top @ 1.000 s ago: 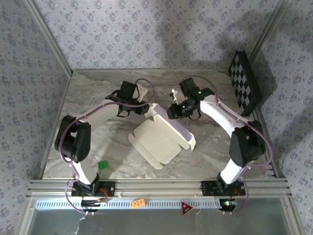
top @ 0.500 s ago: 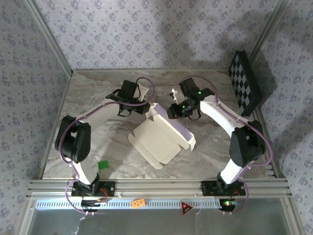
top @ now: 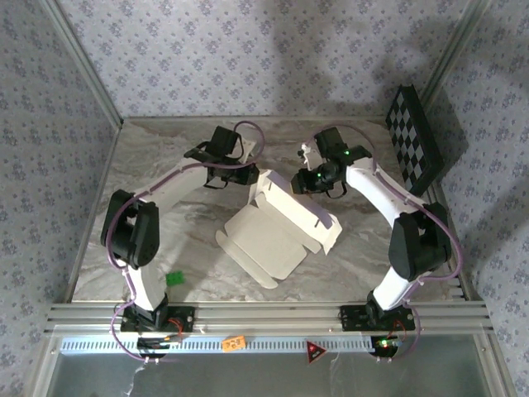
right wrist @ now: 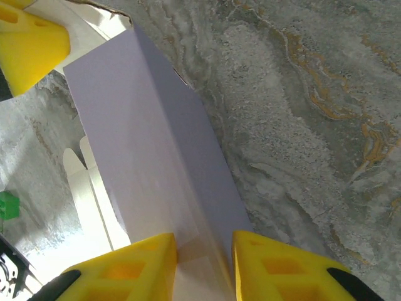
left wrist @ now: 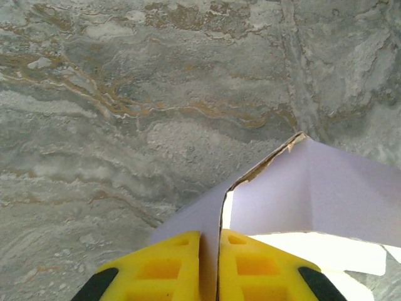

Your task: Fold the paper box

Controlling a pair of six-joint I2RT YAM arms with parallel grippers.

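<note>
While you look down from above, the paper box (top: pixel 269 240) lies mid-table between your arms, cream-white face up. Its near flaps are spread flat and its far-right wall stands raised, pale lavender outside. Your left gripper (left wrist: pixel 210 241) is pinched tight on a ragged-edged lavender flap at the box's far corner. Your right gripper (right wrist: pixel 203 248) clamps narrowly on the raised wall.

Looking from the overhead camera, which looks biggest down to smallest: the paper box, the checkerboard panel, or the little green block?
1. paper box, clearly the largest
2. checkerboard panel
3. green block, by far the smallest
</note>
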